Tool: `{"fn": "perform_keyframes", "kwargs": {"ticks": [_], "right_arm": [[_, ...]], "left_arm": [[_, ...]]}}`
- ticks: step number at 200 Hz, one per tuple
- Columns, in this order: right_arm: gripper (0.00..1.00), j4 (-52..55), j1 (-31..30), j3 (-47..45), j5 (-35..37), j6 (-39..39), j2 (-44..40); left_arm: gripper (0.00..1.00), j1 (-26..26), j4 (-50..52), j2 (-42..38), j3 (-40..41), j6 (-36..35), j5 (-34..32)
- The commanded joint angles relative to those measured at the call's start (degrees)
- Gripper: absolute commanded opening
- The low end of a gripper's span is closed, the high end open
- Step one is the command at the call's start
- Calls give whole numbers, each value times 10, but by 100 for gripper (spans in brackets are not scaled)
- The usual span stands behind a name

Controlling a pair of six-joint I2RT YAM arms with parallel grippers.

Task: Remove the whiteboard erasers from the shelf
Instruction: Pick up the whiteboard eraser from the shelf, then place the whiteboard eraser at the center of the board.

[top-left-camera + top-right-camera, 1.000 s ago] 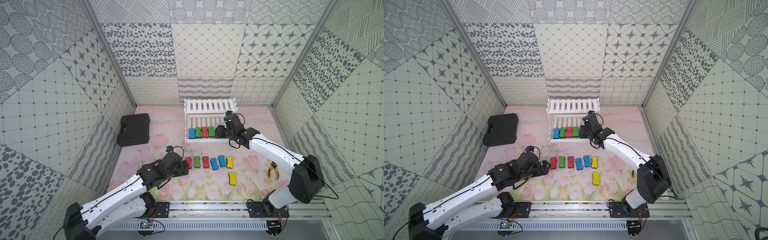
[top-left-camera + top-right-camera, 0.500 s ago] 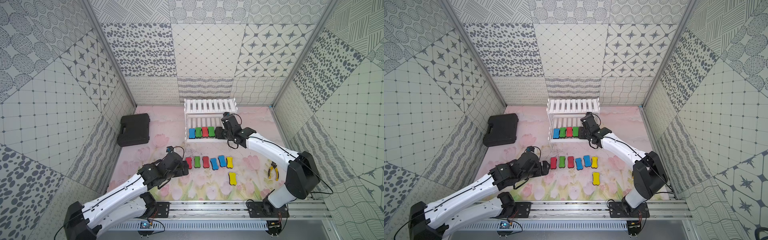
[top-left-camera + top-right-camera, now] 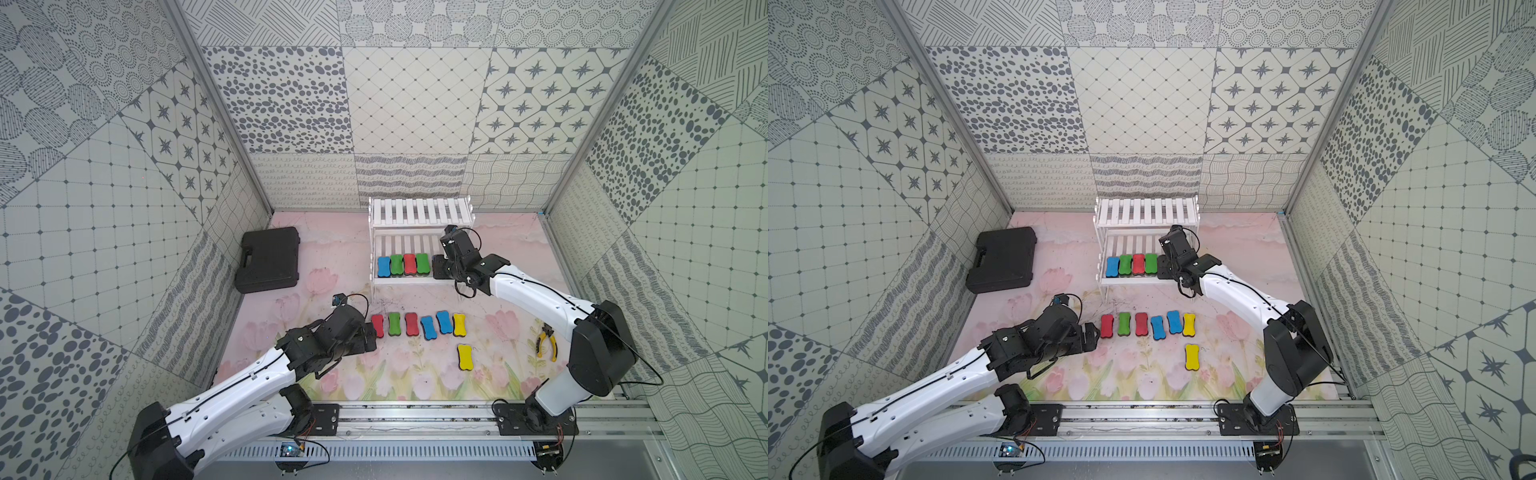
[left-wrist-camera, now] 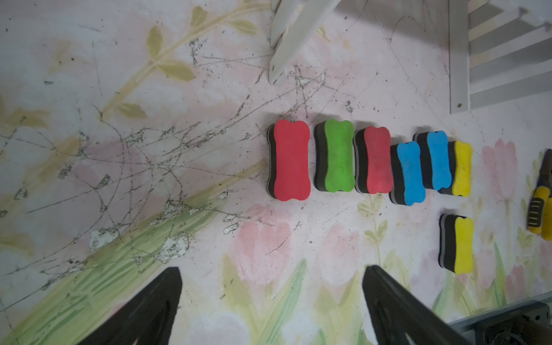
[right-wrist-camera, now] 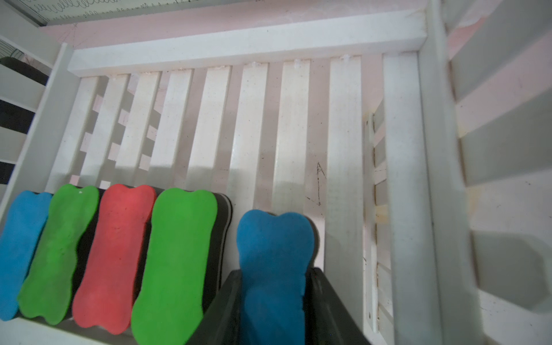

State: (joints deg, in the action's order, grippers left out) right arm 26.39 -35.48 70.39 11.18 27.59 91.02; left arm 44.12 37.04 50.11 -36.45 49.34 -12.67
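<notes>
R hand (image 5: 276,273) reaches into the lower tier of the shelf (image 3: 419,212), which stands at the far edge of the counter (image 3: 332,257), approx mid-width. In the R wrist view its fingers (image 5: 230,298) are closed onto both long sides of a blue whiteboard eraser (image 5: 274,239), pressing at the waist. That eraser lies on the tier's slats, just beside a row of 4 erasers (image 3: 403,264), a narrow gap between them. The 4 (blue, green, red, green) are packed side to side along the tier's front rail, toward the shelf's L end.

L hand (image 4: 272,268) is spread wide w/ nothing in it, low over the counter. In both top views it sits just L of a row of 6 erasers (image 3: 412,324) (red, green, red, blue, blue, yellow) lying mid-counter in front of the shelf. It's near the row's end red one but not touching.

1 lone yellow eraser (image 3: 465,356) lies nearer the counter's front edge, below the row's R end.

Yellow-handled pliers (image 3: 545,340) lie near the R edge. A shut black plastic case (image 3: 268,266) lies by the L edge, well apart from the shelf.
</notes>
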Motion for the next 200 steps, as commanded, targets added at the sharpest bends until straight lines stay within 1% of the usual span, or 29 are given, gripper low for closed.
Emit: {"fn": "perform_keyframes", "kwargs": {"ticks": [1,18,44,76,100,119,148,164,200], "right_arm": [[36,-6,-5,1,5,-1,-56],[36,2,-10,-28,-1,20,-99],[35,12,-36,-106,-4,63,-182],[35,24,-106,-224,28,143,-278],[35,15,-160,-306,28,215,-318],[36,-1,-206,-356,31,262,-319],[35,-16,-254,-391,36,312,-296],[35,-25,-260,-411,35,322,-293],[35,-37,-261,-420,32,339,-272]], "left_arm": [[100,-2,5,-5,1,-4,-8],[100,-3,7,-9,2,-4,-11],[99,-4,8,-17,5,-4,-12],[100,-4,10,-20,7,-6,-13],[100,-6,7,-20,11,-4,-12],[100,-6,7,-20,14,-5,-12],[99,-8,9,-19,13,-7,-13],[100,-7,8,-19,14,-6,-12],[100,-8,8,-13,14,-2,-11]]}}
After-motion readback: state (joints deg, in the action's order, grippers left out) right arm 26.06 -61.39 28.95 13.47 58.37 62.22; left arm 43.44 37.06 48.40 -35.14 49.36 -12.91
